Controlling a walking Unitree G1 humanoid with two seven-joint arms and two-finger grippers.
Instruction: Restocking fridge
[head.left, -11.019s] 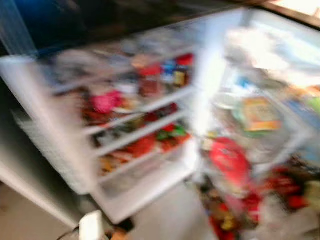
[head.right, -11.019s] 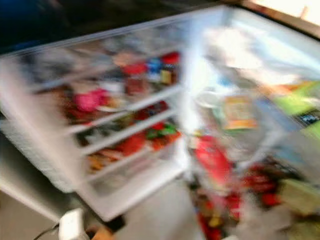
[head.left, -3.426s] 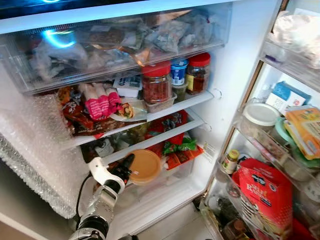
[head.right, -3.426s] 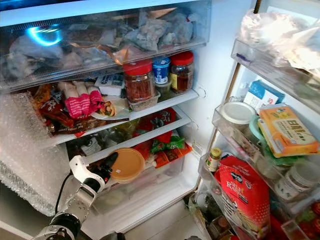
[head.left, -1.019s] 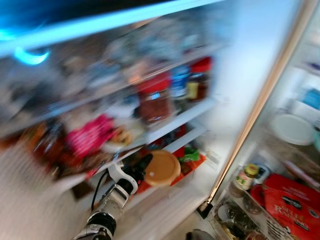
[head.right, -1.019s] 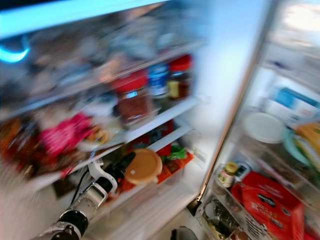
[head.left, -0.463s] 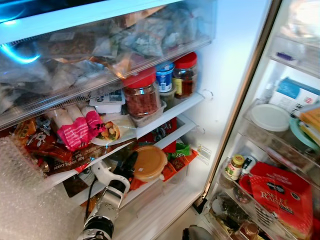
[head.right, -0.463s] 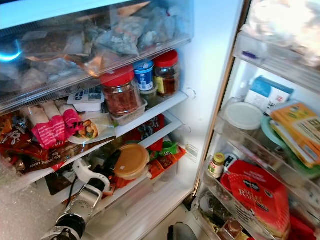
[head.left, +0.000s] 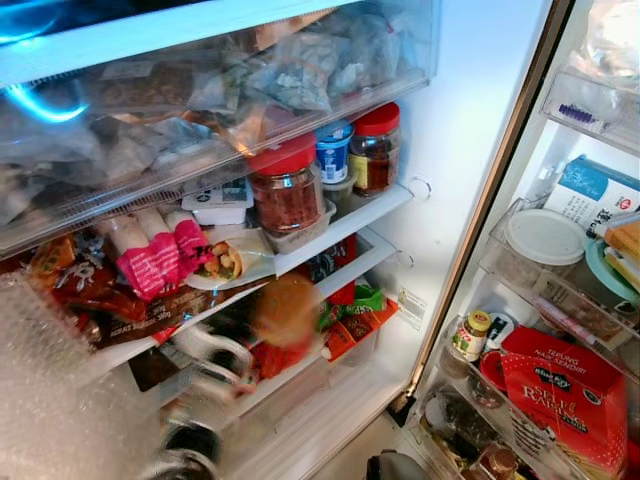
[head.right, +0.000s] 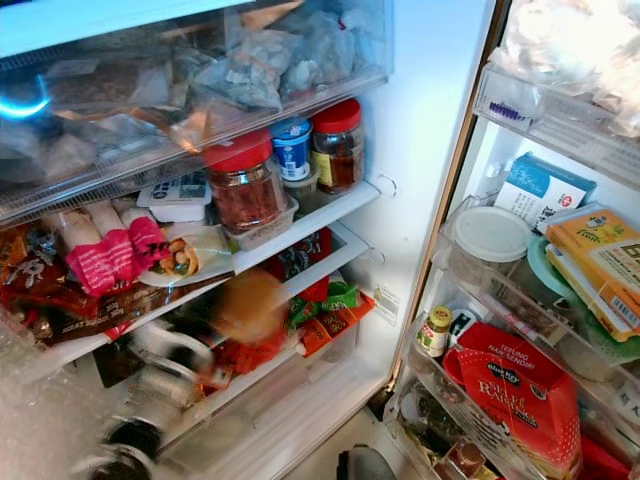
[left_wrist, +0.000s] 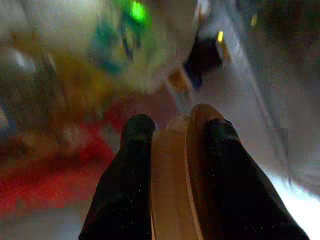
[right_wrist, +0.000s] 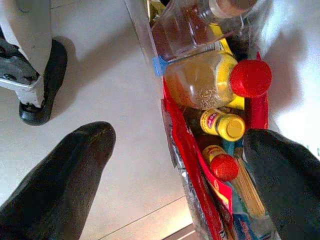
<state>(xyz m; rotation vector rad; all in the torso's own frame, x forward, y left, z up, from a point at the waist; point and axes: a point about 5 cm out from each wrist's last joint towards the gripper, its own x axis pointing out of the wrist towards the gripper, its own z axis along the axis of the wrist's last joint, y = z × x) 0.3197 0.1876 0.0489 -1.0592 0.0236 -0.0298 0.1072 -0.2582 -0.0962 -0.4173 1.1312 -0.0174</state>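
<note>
Firstly, left gripper (left_wrist: 175, 137): both black fingers pressed against the sides of a tan container, clamped on it edge-on.
Tan container (head.left: 285, 308): held up at the front of the fridge, just below the second shelf and in front of the red and green packets; smeared by motion blur in the head views.
Left arm (head.left: 200, 385): rises from the lower left toward the container, heavily blurred.
Right gripper (right_wrist: 175, 165): fingers spread wide apart, nothing between them; it hangs low over pale floor beside the door's bottom bin.
Door's bottom bin (right_wrist: 200, 165): packed with a red-capped bottle (right_wrist: 215, 80), a small yellow-capped jar (right_wrist: 222, 125) and red packaging.
Shelf above the container (head.right: 300, 232): carries a red-lidded jar (head.left: 286, 188), a blue-lidded tub (head.left: 333, 152), a second red-lidded jar (head.left: 375, 148) and a pink packet (head.left: 160, 262).
Top drawer (head.left: 220, 90): clear-fronted, stuffed with bagged food.
Open door (head.right: 540, 300): on the robot's right, holding a white-lidded tub (head.right: 490, 235), a red bag (head.right: 515, 395) and an orange box (head.right: 595, 250).
</note>
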